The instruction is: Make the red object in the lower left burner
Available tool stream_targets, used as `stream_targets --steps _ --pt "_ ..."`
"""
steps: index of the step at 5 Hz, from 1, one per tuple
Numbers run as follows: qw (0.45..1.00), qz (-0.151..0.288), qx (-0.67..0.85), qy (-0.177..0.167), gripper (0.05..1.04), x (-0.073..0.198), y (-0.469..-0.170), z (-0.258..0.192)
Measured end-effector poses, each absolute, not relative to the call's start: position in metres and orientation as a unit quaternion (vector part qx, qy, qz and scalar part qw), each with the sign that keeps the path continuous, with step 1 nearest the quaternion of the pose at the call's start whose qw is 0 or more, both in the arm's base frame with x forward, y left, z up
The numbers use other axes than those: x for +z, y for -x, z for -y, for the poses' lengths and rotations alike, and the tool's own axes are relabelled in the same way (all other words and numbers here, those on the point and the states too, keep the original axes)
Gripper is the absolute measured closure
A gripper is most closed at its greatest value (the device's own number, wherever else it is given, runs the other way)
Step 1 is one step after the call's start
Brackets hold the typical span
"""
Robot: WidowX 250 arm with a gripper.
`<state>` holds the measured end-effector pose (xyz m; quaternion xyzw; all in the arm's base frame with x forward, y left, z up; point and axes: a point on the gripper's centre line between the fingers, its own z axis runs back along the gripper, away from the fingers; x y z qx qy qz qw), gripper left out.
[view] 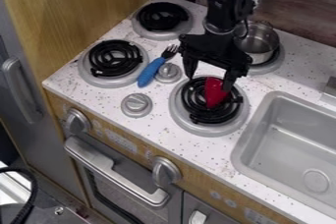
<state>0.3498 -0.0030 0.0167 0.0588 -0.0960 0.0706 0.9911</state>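
Red object [213, 93]: it lies on the black coil of a burner [179, 116] just right of the frame's middle, under the gripper [209, 84]. From the left, a grey door handle [21, 90] stands at the frame's left edge. Then comes another burner [117, 81], left of centre, its coil bare (this is the lower left burner, and the red thing is well apart from it). Two grey knobs [136, 105] [168, 72] sit on the speckled stovetop [160, 115] near the middle of the frame. A third burner [160, 35] is in the upper left part, also bare. A fork with a blue handle [151, 72] lies slanted close by the upper knob, tines toward the top. The gripper hangs from the top edge, open wide: its left finger points down over the coil's left side, apart from the red piece, and its right finger is at that piece's upper right edge (whether they touch, I cannot tell). It grips nothing. Right of it, a metal pot [259, 47] sits on a burner in the upper right, and a grey sink [239, 144] takes up the lower right.
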Motion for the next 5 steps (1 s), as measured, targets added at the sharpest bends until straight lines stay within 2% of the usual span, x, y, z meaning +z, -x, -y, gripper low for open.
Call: stream_targets --steps 2,5 --pt "0.994 0.065 0.074 -0.049 0.084 -0.007 -0.352 0.004" --pt "0.996 0.051 0.072 -0.035 0.084 -0.033 -0.390 0.005"
